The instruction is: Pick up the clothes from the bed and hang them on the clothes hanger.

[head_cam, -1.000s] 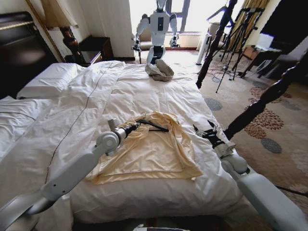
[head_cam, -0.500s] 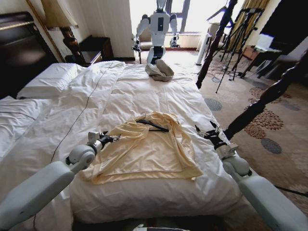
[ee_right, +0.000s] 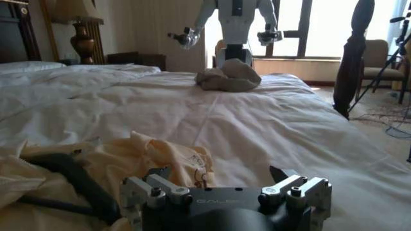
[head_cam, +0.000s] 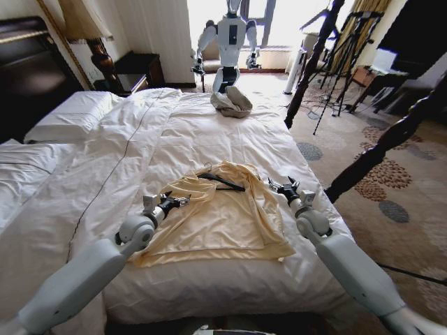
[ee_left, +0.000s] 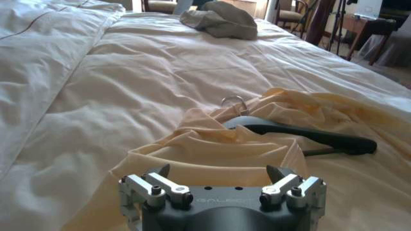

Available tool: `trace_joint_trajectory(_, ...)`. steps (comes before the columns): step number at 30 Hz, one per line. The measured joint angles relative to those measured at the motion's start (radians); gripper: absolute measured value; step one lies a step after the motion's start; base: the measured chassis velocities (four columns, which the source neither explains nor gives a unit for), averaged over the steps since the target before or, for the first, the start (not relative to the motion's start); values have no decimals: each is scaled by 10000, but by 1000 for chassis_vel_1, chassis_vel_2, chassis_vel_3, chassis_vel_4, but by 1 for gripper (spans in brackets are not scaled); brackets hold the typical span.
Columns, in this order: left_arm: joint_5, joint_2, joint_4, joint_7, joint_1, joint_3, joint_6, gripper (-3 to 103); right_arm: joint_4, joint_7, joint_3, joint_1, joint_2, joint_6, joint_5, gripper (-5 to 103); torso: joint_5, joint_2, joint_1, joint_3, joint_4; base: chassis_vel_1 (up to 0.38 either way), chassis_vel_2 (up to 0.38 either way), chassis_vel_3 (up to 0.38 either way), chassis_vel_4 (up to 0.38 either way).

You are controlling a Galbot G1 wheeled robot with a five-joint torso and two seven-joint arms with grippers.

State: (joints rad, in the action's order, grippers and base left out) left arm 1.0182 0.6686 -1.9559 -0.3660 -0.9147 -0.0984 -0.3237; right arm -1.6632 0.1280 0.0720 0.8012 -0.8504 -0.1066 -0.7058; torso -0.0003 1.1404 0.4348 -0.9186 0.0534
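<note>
Head view shows you both end effectors, left (head_cam: 179,201) and right (head_cam: 278,187), spread apart beside the thin, floppy cream-yellow long-sleeved top (head_cam: 216,220); pinch its bunched collar edge near the stiff black triangular hanger (head_cam: 222,182)

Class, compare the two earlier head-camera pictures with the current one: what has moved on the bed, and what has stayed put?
The left pincer drew back from the clothes hanger toward the top's near-left edge, then edged forward again, open. The right pincer moved in from the bed's right edge to the right side of the clothes, open. Neither holds anything. The clothes, hanger and grey cloth heap lie unchanged on the bed.
</note>
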Motion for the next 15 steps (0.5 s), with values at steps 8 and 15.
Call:
trace_joint_trajectory(8, 14, 238, 62, -59, 204, 58, 163, 100, -816, -728, 558, 1738, 998, -589, 348, 100, 0, 0, -2, 1, 16, 0, 0, 0, 0)
trace_joint_trajectory(15, 38, 256, -25, -65, 195, 135, 169, 100, -85, 340, 351, 1175, 448, -749, 838, 100, -2, 0, -1, 1, 6, 0, 0, 0, 0)
